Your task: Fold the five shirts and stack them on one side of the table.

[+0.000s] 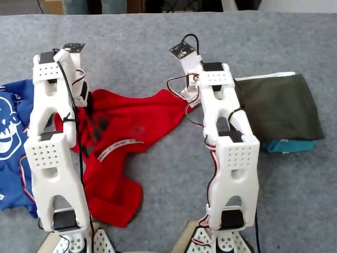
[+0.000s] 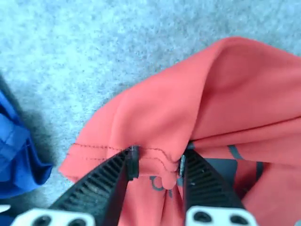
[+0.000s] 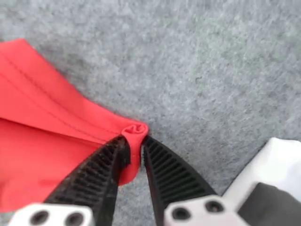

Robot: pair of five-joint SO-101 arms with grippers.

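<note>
— Lying crumpled at centre-left of the grey table (image 1: 158, 42): red shirt (image 1: 126, 132). Soft, light, floppy?
— Yes. Pinched at far hem by left gripper (image 2: 159, 162), at right corner by right gripper (image 3: 136, 148), both closed on cloth. Best held at corners.

loose shirt (image 1: 138, 122) centre, folded stack (image 1: 279, 105) right

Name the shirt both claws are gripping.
The red shirt: left claw and right claw pinch its edges. The blue shirt, olive shirt and teal shirt lie untouched.
</note>
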